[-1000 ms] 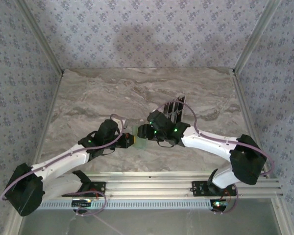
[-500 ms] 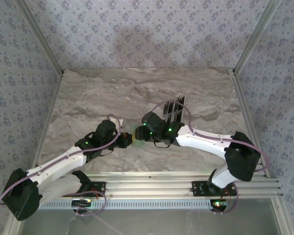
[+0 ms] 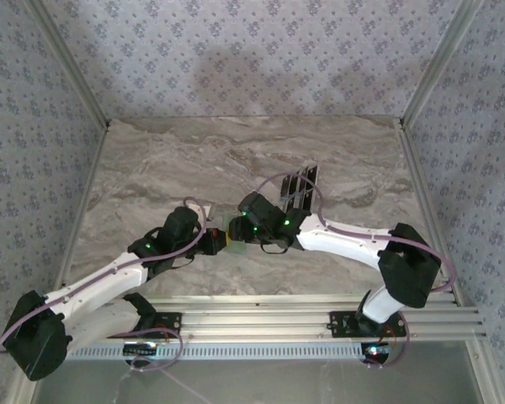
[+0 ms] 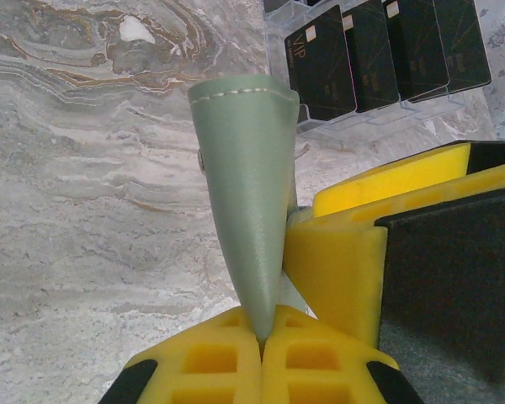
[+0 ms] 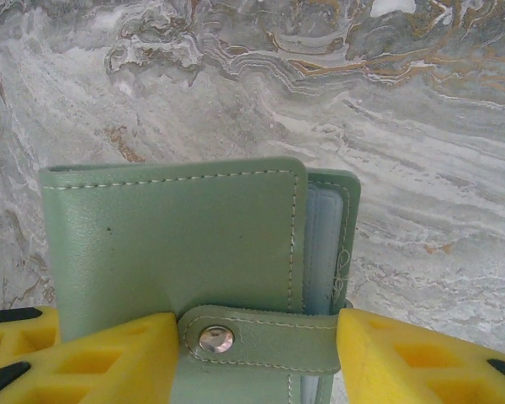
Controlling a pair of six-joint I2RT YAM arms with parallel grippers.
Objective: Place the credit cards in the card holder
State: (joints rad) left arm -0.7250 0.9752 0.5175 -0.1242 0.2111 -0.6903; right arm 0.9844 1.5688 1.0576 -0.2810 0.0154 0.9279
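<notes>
My left pincer (image 4: 261, 341) is pinched on the bottom edge of the card holder (image 4: 248, 185), which is held up in the air, left of and nearer than the clear rack (image 4: 337, 122). Credit cards (image 4: 358, 55) stand in that rack. My right pincer (image 5: 257, 337) is spread astride the snap strap (image 5: 307, 341). Holder looks light and floppy, so grip near the spine, not the flap. Cards look stiff and slick.

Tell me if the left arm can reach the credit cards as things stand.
Probably not yet: the left gripper is shut on the card holder, and the right gripper sits between it and the credit cards in their rack.
</notes>
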